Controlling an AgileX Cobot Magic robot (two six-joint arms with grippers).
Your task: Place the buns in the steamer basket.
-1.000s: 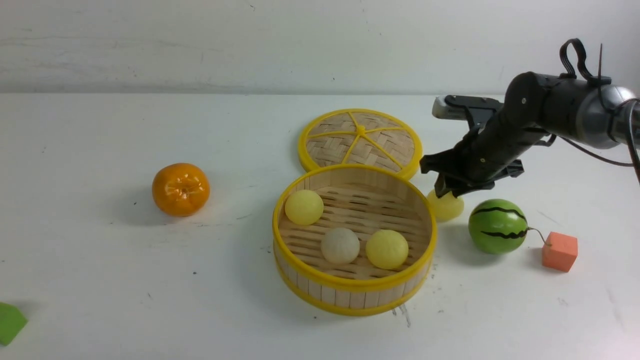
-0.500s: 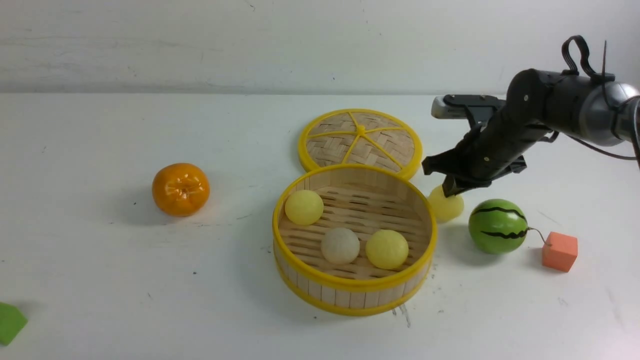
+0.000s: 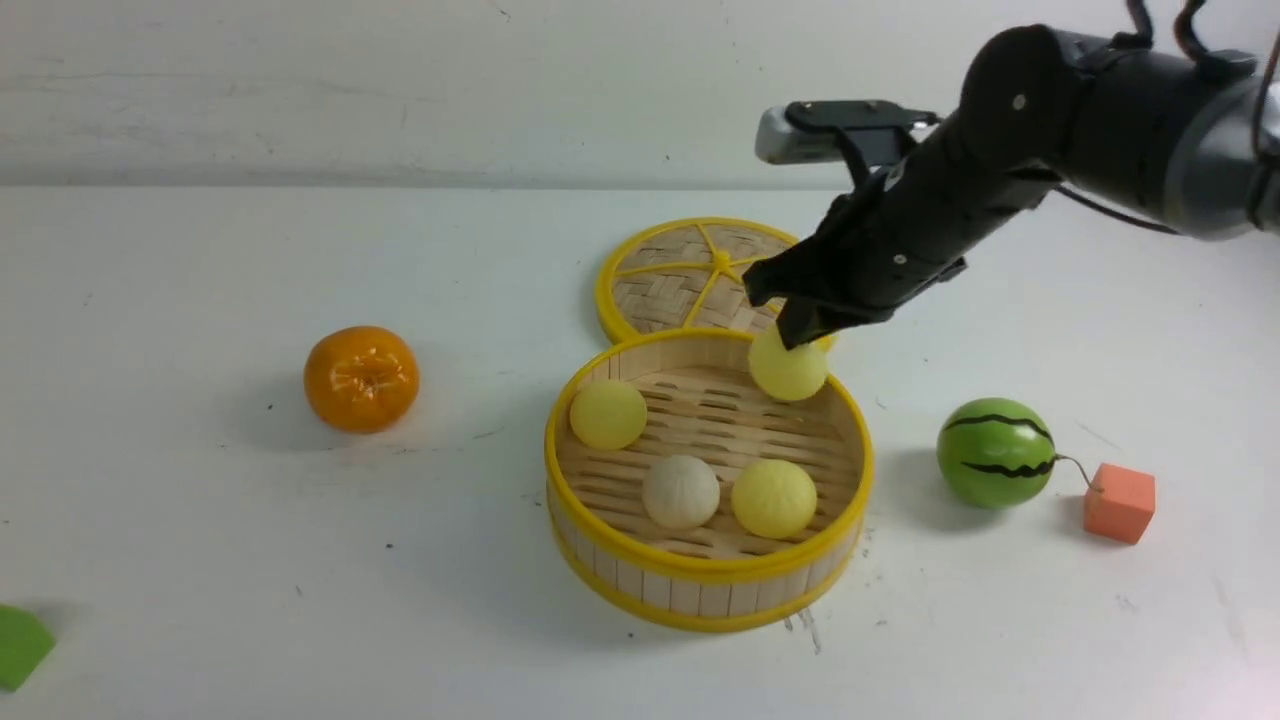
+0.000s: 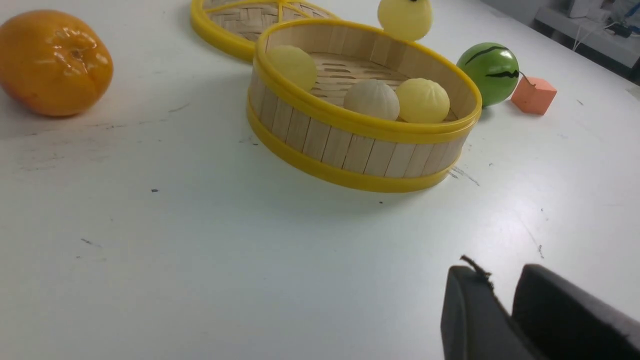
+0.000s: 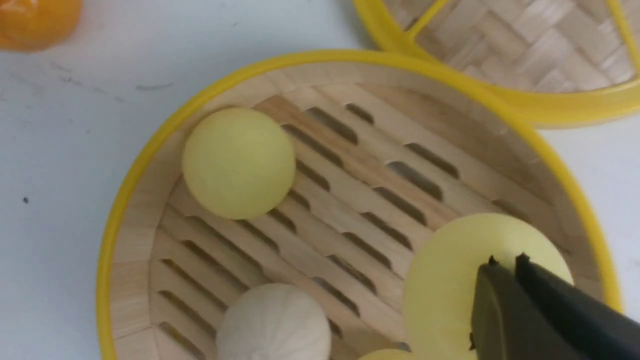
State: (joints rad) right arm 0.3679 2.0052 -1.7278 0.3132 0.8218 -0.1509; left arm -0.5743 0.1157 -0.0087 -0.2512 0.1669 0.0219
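My right gripper (image 3: 796, 336) is shut on a pale yellow bun (image 3: 788, 370) and holds it in the air over the far right part of the steamer basket (image 3: 700, 577). The right wrist view shows the closed fingertips pinching the top of this bun (image 5: 450, 280) above the slatted floor. Three buns lie in the basket: a yellow one (image 3: 608, 413) at the far left, a beige one (image 3: 680, 491) and another yellow one (image 3: 773, 497) near the front. My left gripper (image 4: 500, 272) hovers low over bare table, well short of the basket (image 4: 350, 150), slightly open and empty.
The woven lid (image 3: 690, 275) lies flat just behind the basket. An orange tangerine (image 3: 361, 378) sits to the left. A green watermelon ball (image 3: 995, 452) and an orange cube (image 3: 1119, 502) sit to the right. A green block (image 3: 18, 645) is at the front left edge.
My right gripper closed on the yellow bun beside the basket's right side, lifted it off the table and carried it left over the basket's rim.
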